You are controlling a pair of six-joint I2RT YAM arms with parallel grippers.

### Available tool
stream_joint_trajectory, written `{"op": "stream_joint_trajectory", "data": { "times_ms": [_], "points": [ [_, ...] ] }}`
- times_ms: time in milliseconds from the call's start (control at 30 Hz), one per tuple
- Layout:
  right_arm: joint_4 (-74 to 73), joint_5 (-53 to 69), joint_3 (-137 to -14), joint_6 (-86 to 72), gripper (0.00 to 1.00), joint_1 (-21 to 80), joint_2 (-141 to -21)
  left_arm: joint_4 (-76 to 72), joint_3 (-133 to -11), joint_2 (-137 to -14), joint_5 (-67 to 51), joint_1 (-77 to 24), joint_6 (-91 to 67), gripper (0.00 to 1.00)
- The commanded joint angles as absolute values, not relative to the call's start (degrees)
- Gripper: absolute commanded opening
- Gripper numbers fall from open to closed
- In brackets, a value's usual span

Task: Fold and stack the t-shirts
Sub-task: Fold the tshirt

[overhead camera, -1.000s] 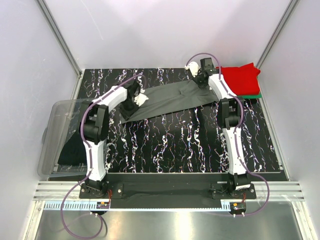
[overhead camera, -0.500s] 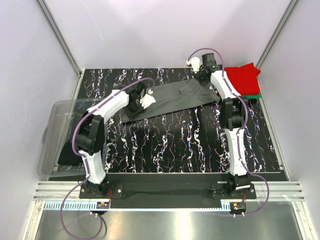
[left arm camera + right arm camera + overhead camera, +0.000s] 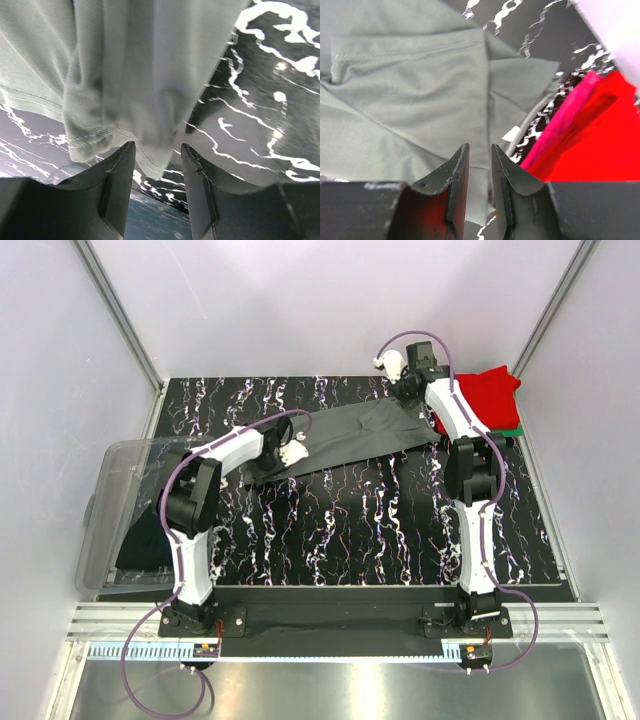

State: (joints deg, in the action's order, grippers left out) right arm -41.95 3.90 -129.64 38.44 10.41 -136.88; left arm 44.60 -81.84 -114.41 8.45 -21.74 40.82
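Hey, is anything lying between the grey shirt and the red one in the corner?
Nothing visible: only bare table separates the dark grey t-shirt from the red t-shirt, though the right arm crosses above that gap.

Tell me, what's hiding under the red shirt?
A green t-shirt lies under the red t-shirt. Only a thin green strip shows at the red one's near edge. The rest of it, and anything lower down, is covered.
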Motion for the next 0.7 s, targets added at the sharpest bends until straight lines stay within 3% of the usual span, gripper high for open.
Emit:
{"op": "stream_joint_trajectory", "data": {
  "times_ms": [0, 100, 167, 233, 667],
  "points": [
    [-42.5, 3.8, -127.9, 37.4, 0.32, 12.0, -131.8, 41.7, -80.8, -115.5, 10.7, -21.3, 43.0, 0.45],
    [-42.6, 4.0, -126.6, 37.3, 0.31, 12.2, -131.2, 41.7, -79.6, -115.5, 10.6, -21.3, 43.9, 0.39],
    [-42.8, 4.0, -126.1, 36.9, 0.31, 12.2, -131.0, 42.0, -78.1, -114.8, 10.1, -21.4, 44.1, 0.26],
    [-43.0, 4.3, -125.2, 36.6, 0.31, 12.2, -130.6, 43.3, -76.9, -113.6, 9.1, -21.4, 43.9, 0.00],
    [-43.2, 7.4, -116.9, 33.8, 0.31, 12.3, -129.6, 73.4, -80.5, -109.7, -10.8, -33.0, 38.5, 0.00]
  ]
}}
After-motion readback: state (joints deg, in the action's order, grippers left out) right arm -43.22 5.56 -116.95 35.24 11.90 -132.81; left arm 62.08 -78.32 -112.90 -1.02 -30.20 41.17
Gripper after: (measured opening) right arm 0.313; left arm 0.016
